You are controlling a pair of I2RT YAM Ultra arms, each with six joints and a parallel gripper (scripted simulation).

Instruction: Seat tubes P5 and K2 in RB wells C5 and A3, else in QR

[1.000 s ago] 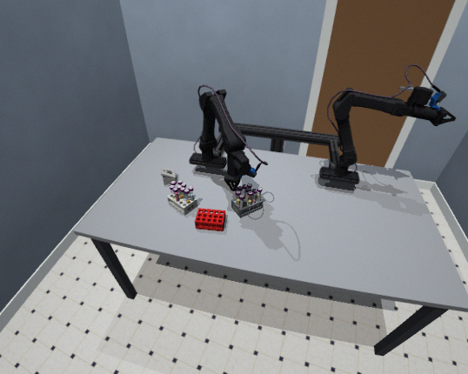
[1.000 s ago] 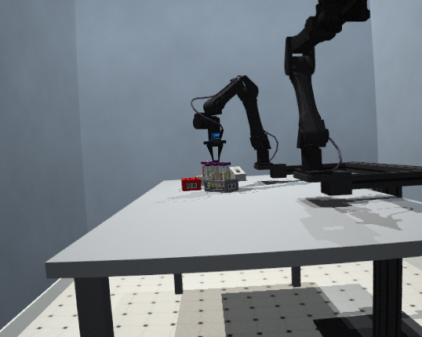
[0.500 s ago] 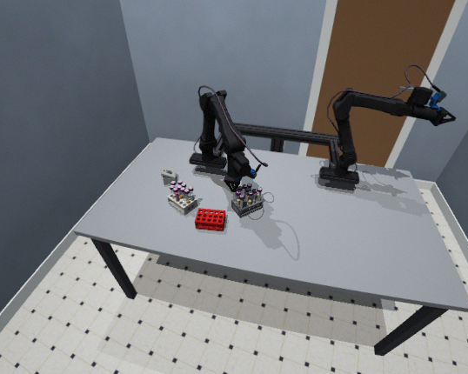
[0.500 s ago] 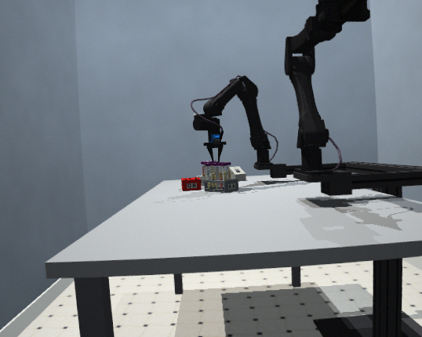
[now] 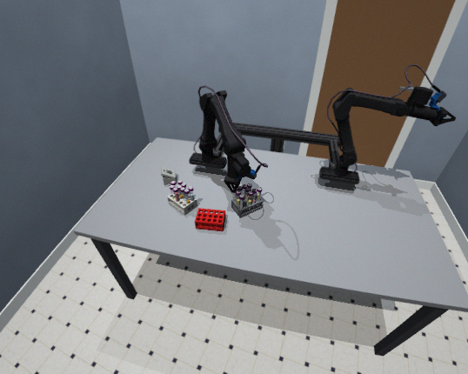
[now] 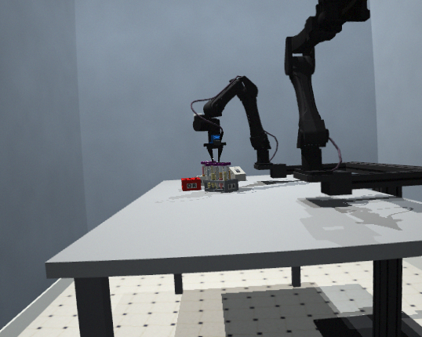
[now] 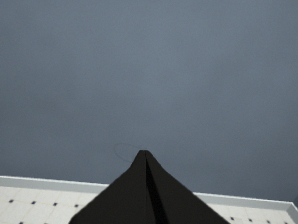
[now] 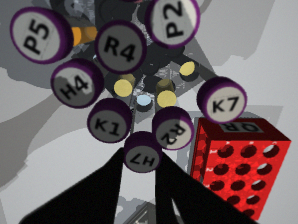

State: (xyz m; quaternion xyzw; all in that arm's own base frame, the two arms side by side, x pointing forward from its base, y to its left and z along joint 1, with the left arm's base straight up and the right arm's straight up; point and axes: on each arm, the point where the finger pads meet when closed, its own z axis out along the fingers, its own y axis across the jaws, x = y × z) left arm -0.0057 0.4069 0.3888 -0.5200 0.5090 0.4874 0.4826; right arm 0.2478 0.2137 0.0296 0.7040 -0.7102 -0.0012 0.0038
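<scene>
Tube P5 (image 8: 41, 35) points cap up, its long axis vertical

Tube H7 (image 8: 143, 152) between the fingertips.

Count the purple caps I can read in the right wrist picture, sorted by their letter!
P: 2 (P5, P2)
R: 2 (R4, R2)
H: 2 (H4, H7)
K: 2 (K1, K7)
Total: 8
</scene>
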